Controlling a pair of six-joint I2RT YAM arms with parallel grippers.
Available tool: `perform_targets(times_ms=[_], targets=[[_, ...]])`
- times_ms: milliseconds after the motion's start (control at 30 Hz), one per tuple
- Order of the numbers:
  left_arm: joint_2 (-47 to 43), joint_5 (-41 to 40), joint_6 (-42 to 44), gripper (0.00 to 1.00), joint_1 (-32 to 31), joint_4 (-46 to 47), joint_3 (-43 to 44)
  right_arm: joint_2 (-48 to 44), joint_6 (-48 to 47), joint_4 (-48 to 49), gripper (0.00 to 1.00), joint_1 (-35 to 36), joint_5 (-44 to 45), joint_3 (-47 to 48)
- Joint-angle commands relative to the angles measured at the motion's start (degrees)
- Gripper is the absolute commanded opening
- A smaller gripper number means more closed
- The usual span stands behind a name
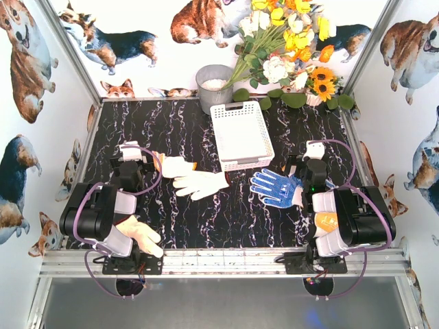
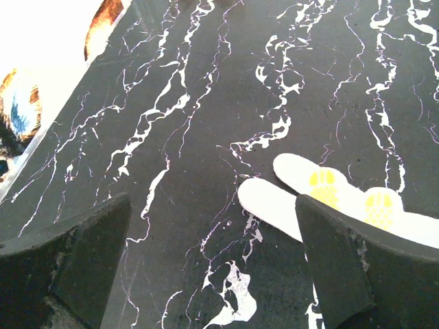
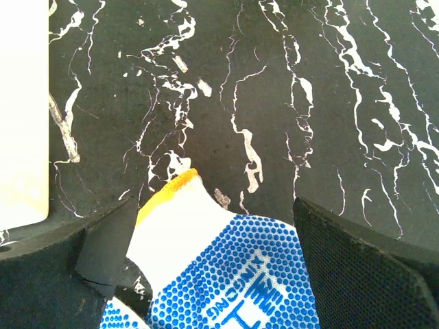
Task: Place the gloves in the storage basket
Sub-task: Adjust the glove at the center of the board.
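Left pincer (image 2: 212,226) stands wide open and holds nothing; white glove fingertips (image 2: 295,181) lie on the bench (image 2: 206,103) just beside one of its fingers. Right pincer (image 3: 206,216) is equally wide open and unladen, hanging over the yellow cuff of the blue-dotted glove (image 3: 233,274), which lies flat at 3 o'clock. Two white knit gloves (image 1: 199,181) lie at 9 o'clock, and a cream glove (image 1: 144,238) at 7 o'clock against the left arm. White lattice storage basket (image 1: 218,130) sits at 12 o'clock, with a grey bucket (image 1: 214,86) behind it.
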Motion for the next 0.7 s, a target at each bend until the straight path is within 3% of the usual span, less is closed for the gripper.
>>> perform_targets(times_ms=[0,333,467,600,667], targets=[[-0.1,0.6,-0.1,1.0,0.3,1.0,0.3,-0.5,-0.8,3.4,1.0,-0.2,-0.6,0.2],[0.0,0.5,-0.7,1.0,0.8,0.6,0.5,-0.4,-0.7,3.0,1.0,-0.2,-0.6,0.5],[-0.8,-3.8,-1.5,1.0,0.4,2.6,-0.7,-1.9,-0.2,3.3,1.0,-0.2,0.9,0.1],[-10.4,-10.5,1.1,1.0,-3.8,-1.6,-2.2,-13.6,1.3,-11.8,1.0,-0.2,3.6,2.8],[-16.1,-13.9,0.7,1.0,-5.7,-7.4,-1.6,-19.4,7.2,-21.6,1.0,-0.3,6.3,5.4]])
